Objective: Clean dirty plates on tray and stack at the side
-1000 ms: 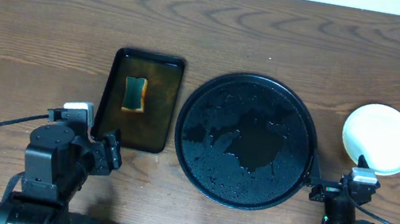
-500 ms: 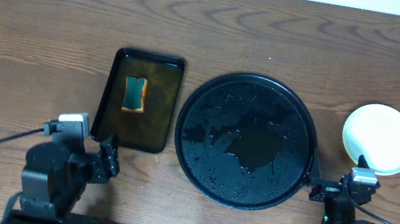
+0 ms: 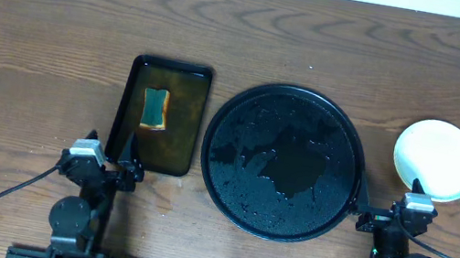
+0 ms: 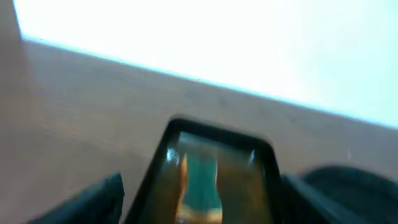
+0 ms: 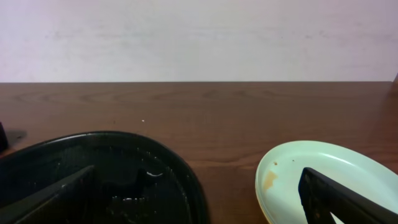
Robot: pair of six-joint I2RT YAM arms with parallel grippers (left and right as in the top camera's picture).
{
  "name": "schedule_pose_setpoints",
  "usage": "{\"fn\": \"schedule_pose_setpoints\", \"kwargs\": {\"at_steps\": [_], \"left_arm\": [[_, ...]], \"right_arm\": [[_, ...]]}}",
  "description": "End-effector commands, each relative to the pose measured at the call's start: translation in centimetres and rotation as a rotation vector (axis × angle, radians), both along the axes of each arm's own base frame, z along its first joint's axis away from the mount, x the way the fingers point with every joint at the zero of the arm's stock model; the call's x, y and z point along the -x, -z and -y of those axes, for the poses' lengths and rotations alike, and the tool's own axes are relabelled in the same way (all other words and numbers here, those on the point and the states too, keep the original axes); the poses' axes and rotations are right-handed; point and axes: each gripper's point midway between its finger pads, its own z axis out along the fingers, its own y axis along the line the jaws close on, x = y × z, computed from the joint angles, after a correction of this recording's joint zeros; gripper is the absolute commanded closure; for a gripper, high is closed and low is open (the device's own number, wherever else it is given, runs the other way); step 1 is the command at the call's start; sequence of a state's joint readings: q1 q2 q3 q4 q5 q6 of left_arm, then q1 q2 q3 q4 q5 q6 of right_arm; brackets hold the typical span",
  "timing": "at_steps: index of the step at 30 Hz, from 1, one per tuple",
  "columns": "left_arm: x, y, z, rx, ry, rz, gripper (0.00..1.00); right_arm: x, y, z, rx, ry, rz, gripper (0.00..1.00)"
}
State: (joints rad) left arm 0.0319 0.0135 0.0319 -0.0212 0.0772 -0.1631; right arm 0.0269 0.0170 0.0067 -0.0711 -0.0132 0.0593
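The large round black tray (image 3: 283,161) sits mid-table, wet and with no plates on it; its rim also shows in the right wrist view (image 5: 124,168). A stack of pale plates (image 3: 436,159) lies on the wood to the tray's right; the top one is mint with a small brown smear (image 5: 323,180). My left gripper (image 3: 103,169) is low at the front, open and empty, before the small rectangular tray. My right gripper (image 3: 391,219) is open and empty at the front right, between the black tray and the plates (image 5: 199,205).
A small dark rectangular tray (image 3: 161,115) holding a green-and-yellow sponge (image 3: 155,107) stands left of the round tray; both show blurred in the left wrist view (image 4: 199,180). A pale wall runs along the table's far edge.
My left arm has drawn back and down toward the front edge, folding to a low pose. The right arm, tray and plates have not moved.
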Motion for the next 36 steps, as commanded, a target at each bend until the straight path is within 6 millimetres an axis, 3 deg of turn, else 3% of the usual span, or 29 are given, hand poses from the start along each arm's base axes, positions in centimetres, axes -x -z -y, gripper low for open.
{"fn": "schedule_pose_setpoints", "kwargs": {"at_steps": [1,5,36], "left_arm": [[-0.1,0.3,0.0,-0.085,0.011,0.015,0.21],[0.1,2.2,0.1,-0.094,0.017,-0.062,0.21],[0.0,2.6,0.0,-0.094,0.017,-0.082,0.21]], "right_arm": [[0.0,0.1,-0.3,0.012,-0.011,-0.001,0.01],[0.0,0.1,-0.3,0.012,-0.011,-0.001,0.01],[0.0,0.1,-0.3,0.013,-0.011,-0.001,0.01]]}}
